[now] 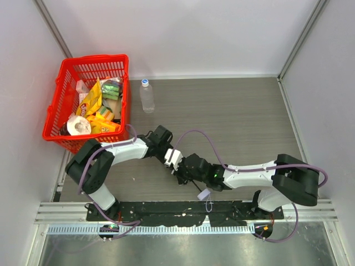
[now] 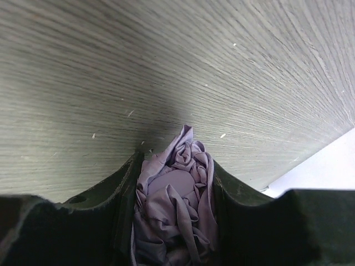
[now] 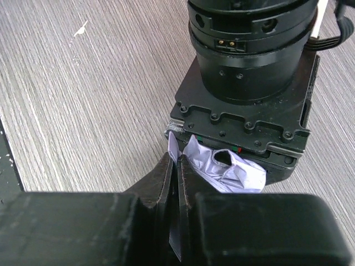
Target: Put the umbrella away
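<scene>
The umbrella (image 1: 174, 157) hangs between both grippers just above the table, near its front middle. My left gripper (image 1: 168, 153) is shut on the bunched pale lavender canopy (image 2: 175, 199), which fills the space between its fingers (image 2: 128, 183). My right gripper (image 1: 181, 169) faces the left one at close range. Its jaws stand only a sliver apart, with a thin flap of the lavender fabric (image 3: 173, 148) pinched between them. More crumpled fabric (image 3: 233, 174) bulges to the right of the right gripper (image 3: 177, 162), under the left arm's black wrist (image 3: 249, 83). A light strap end (image 1: 204, 194) dangles below the right arm.
A red basket (image 1: 55, 111) full of snack packs and a paper roll stands at the back left. A clear plastic bottle (image 1: 147, 95) stands upright just right of it. White walls close in the table on three sides.
</scene>
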`<state>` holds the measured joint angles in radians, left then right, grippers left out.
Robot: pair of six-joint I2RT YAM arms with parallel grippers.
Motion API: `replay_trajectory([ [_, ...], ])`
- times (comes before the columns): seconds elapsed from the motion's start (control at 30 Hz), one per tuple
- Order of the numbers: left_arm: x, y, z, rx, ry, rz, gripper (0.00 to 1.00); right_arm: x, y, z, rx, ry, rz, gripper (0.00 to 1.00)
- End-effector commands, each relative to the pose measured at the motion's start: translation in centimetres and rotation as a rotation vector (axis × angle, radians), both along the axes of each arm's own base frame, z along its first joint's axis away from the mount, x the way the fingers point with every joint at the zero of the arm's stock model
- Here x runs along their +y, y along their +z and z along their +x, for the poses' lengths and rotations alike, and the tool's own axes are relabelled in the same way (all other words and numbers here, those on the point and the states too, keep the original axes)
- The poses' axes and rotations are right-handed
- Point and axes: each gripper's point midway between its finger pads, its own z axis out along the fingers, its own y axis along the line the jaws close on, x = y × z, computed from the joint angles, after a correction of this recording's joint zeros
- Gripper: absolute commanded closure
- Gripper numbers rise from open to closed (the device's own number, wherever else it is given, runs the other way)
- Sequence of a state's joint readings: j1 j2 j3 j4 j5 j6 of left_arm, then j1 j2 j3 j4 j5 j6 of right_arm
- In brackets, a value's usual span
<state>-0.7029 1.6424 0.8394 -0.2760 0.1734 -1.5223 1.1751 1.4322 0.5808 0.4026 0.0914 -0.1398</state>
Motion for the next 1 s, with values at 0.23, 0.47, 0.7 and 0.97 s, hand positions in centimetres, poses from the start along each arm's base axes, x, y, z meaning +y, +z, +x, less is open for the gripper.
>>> replay_trajectory([
  [0.23,0.3,2.7,1.2,0.012,0.099,0.030,1.00,-2.8,-7.5,-3.5,0.264,-0.108,-0.137,0.86],
  [0.47,0.8,3.2,1.7,0.016,0.144,0.056,1.00,-4.7,-8.8,-4.0,0.362,-0.226,-0.164,0.74],
  [0.7,1.5,3.8,2.2,-0.016,0.138,0.106,1.00,-4.2,-5.0,-2.8,0.353,-0.315,-0.037,0.71],
  [0.97,4.2,9.5,4.5,-0.314,0.072,0.235,1.00,-4.6,10.0,-4.1,0.346,-0.230,0.355,0.67],
])
